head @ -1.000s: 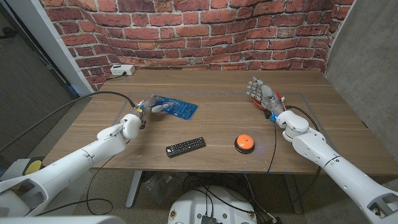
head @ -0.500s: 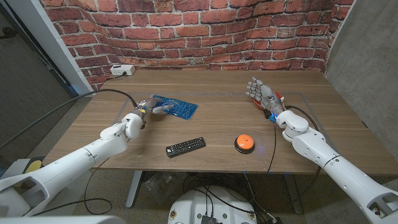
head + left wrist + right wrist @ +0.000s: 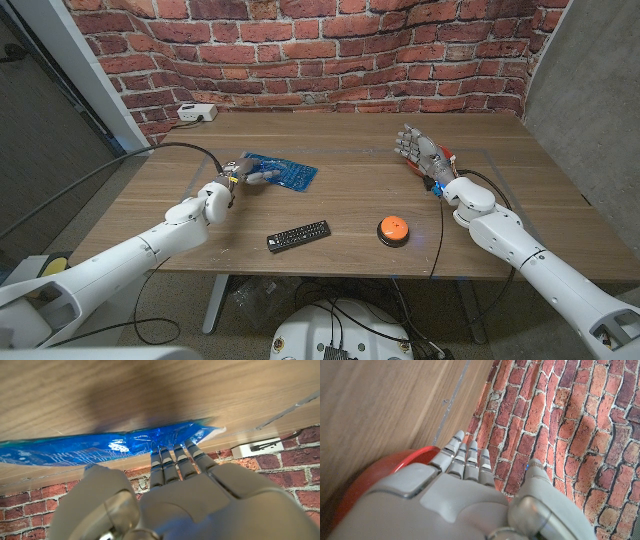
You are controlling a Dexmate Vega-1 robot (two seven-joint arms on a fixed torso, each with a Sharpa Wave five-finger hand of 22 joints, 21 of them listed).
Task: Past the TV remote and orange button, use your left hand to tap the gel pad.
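The robot's left hand (image 3: 243,170) is out over the near-left end of the flat blue printed gel pad (image 3: 285,171), which lies on the wooden worktop (image 3: 350,200) beyond the slim black TV remote (image 3: 298,236) and the round orange push button on its black base (image 3: 393,230). From the wrist camera the fingers (image 3: 176,457) run straight and close together, empty, their tips right at the pad's glossy blue edge; whether they actually press it or hover just off it I cannot tell. So the tapping step itself looks to be in hand, the reach past the remote and button already made.

The right hand (image 3: 419,152) stands at the far right of the worktop, fingers extended and a little apart, holding nothing, with a red rounded object (image 3: 380,477) just beneath it.

What seems called for next is a short, light dip of the left fingertips onto the pad, then a clean lift. The pad looks soft and slippery, so a sideways push could slide it.
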